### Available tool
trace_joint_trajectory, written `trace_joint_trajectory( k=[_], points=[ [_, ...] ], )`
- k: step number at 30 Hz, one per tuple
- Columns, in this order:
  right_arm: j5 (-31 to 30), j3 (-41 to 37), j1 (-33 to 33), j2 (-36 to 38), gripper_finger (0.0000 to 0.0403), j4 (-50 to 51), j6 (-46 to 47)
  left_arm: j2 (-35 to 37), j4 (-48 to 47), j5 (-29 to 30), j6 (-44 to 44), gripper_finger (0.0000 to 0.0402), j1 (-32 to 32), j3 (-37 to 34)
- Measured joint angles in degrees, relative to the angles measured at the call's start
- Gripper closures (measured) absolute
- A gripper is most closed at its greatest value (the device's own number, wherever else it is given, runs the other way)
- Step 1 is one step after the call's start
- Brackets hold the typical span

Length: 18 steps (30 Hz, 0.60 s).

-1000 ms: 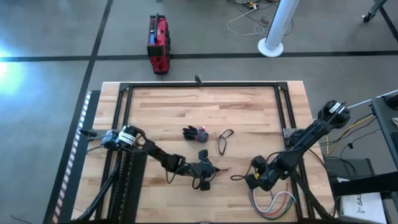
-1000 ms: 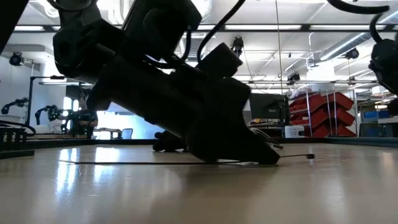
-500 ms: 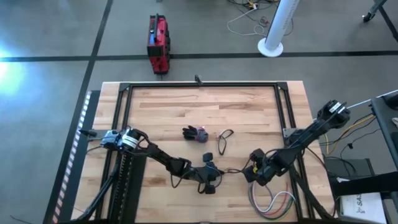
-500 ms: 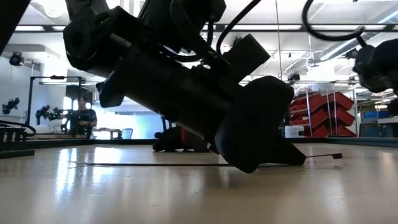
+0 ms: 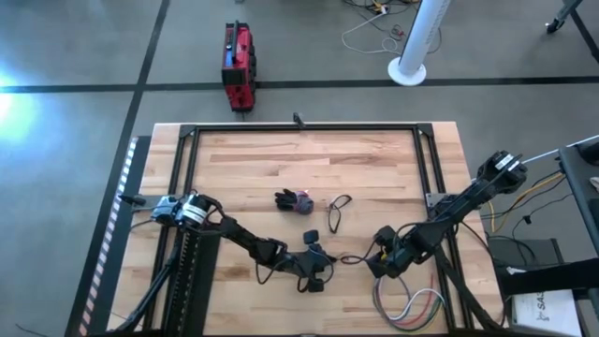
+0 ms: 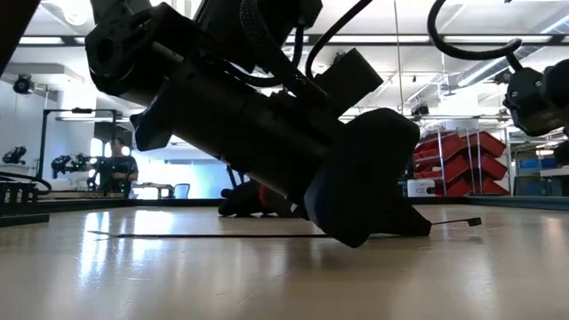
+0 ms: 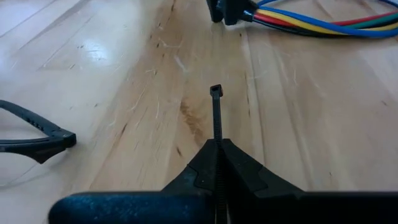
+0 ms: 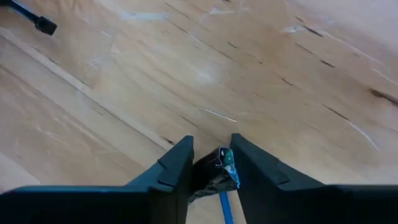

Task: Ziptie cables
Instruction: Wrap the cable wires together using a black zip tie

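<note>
From above we see the left gripper (image 5: 316, 265) low in the centre of the table (image 5: 243, 164) and the right gripper (image 5: 377, 263) just to its right, but not what either holds. Our left wrist view shows its fingers clamped on the ziptie (image 7: 217, 119), whose head points toward the cables (image 7: 317, 23) at the upper right. The right wrist view shows that gripper pinching the cables' connector end (image 8: 222, 167), with the ziptie's head in the upper left corner.
</note>
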<state>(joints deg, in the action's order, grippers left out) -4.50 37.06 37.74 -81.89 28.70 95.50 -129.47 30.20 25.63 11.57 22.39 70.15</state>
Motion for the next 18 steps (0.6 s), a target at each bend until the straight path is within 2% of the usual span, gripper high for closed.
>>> trace_joint_trajectory(
  k=[4,7,9,13,18],
  points=[
    [0.19,0.02,-1.1,0.2,0.0331,-4.04,-5.66,0.0,-0.42,3.09,-0.02,0.0401,0.35,-0.05],
    [-2.54,0.02,-2.14,1.24,0.0362,-6.18,-10.4,0.0,-0.59,3.82,1.02,0.0401,0.33,-0.09],
    [-5.88,0.24,-2.66,2.57,0.0383,-6.34,-14.07,0.06,-0.66,3.91,3.65,0.0401,0.04,-0.12],
    [-14.54,2.78,-3.29,5.89,0.0387,-6.34,-25.26,0.56,-1.15,4.27,9.44,0.0401,-1.13,-0.2],
    [-26.09,7.59,-3.09,9.36,0.0383,-6.49,-43.58,1.55,-1.82,13.11,10.76,0.0401,-3.87,-0.42]
  ],
)
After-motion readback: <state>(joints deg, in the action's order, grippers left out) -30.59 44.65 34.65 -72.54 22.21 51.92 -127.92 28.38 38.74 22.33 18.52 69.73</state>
